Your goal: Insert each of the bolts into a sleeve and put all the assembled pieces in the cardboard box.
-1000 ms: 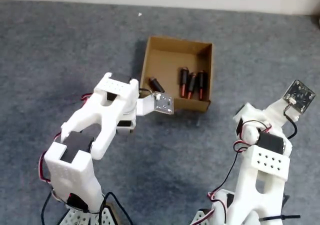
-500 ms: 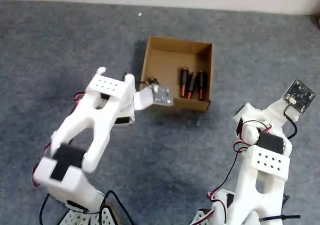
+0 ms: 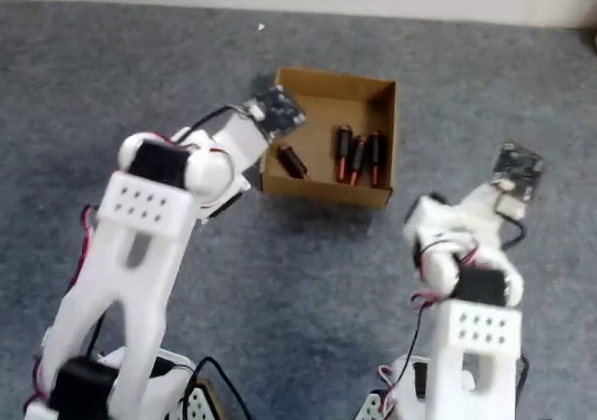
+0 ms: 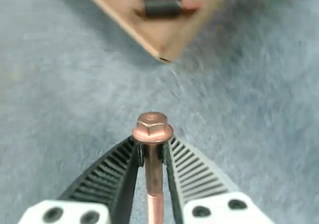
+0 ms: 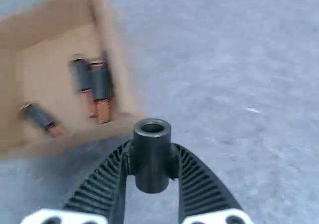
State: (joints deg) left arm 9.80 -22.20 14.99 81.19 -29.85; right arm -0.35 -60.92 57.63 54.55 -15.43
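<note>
**Last Bolt and Sleeve in Hand, Yet to Be Joined**

Four assembled pieces already lay inside the cardboard box (image 3: 326, 189) on the grey tabletop (image 3: 112, 75). One piece (image 3: 292, 161) rested alone near the left wall, and a cluster (image 3: 359, 159) sat side by side toward the right. There were three in that cluster.

The left claw (image 4: 152, 143) was clenched on a copper-coloured bolt (image 4: 152, 157). It gripped the shank just under the hex head, with the threaded end pointing back toward the wrist. The bolt hung over the tabletop just outside a corner of the box, not inside it.

The right claw (image 5: 151, 153) was grasping a dark sleeve (image 5: 151, 157) around its middle, open bore facing out. In the high view that arm stood off to the right of the box, and the sleeve was held above bare tabletop.

No loose bolts or sleeves were seen lying on the tabletop, so the task appeared close to its end. Judging by the scene, what remained was to bring the two arms together, seat the bolt in the sleeve's bore, and drop that final piece into the box with the others. The two parts were apart, with the insertion not yet begun.
</note>
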